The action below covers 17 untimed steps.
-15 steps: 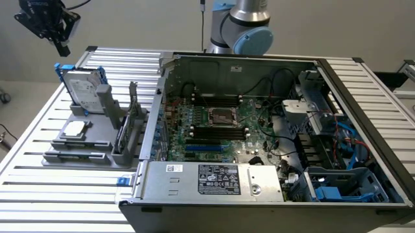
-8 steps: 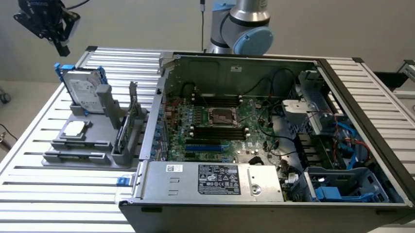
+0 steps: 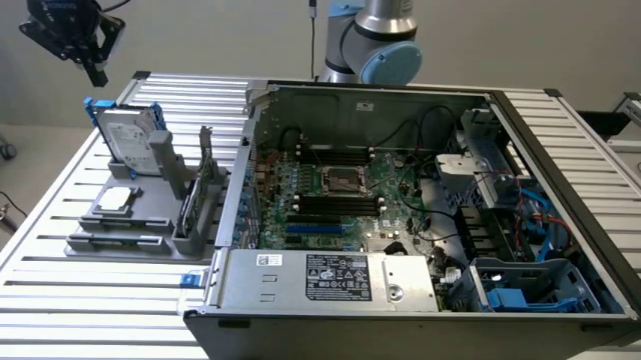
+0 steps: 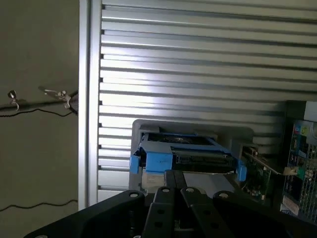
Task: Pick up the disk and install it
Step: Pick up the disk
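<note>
Gripper (image 3: pixel 97 76) hangs empty, its fingers (image 4: pixel 165 191) drawn close together, over the far corner of a slatted aluminium table (image 3: pixel 90 300). Below it the disk (image 3: pixel 135 139), its white label too small to read, stands upright in a grey holder (image 3: pixel 125 225) beside an open computer case (image 3: pixel 561 150).

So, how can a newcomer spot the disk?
At the exterior view's left of the open computer case sits a grey holder. The disk stands upright at its far end: silver, blue-framed, unlike the flat square chip and green card.
</note>
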Each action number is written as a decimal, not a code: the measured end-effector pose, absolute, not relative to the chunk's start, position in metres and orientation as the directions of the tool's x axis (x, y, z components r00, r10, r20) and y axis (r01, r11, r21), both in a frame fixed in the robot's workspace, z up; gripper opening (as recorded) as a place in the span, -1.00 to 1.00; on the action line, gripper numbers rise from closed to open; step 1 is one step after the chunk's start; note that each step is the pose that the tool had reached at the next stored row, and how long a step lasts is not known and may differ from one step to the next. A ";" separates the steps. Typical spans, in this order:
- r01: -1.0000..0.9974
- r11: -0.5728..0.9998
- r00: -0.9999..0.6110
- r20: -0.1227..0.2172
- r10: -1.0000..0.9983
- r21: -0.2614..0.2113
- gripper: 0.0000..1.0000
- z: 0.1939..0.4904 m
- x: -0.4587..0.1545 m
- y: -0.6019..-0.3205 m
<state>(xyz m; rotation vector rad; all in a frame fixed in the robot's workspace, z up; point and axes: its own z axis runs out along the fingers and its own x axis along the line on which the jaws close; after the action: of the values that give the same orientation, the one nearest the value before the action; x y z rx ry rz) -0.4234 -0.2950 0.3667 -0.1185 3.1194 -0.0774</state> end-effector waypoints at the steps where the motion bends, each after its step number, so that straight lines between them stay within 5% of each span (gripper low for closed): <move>1: -0.088 0.995 -0.996 -0.016 -0.089 -0.049 -0.79 0.367 -0.423 -0.295; 17: -0.299 0.953 -0.954 -0.004 -0.300 -0.039 -0.79 0.367 -0.423 -0.295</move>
<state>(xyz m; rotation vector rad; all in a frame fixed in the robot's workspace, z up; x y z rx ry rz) -0.4234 -0.2950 0.3667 -0.4743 3.0952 -0.0601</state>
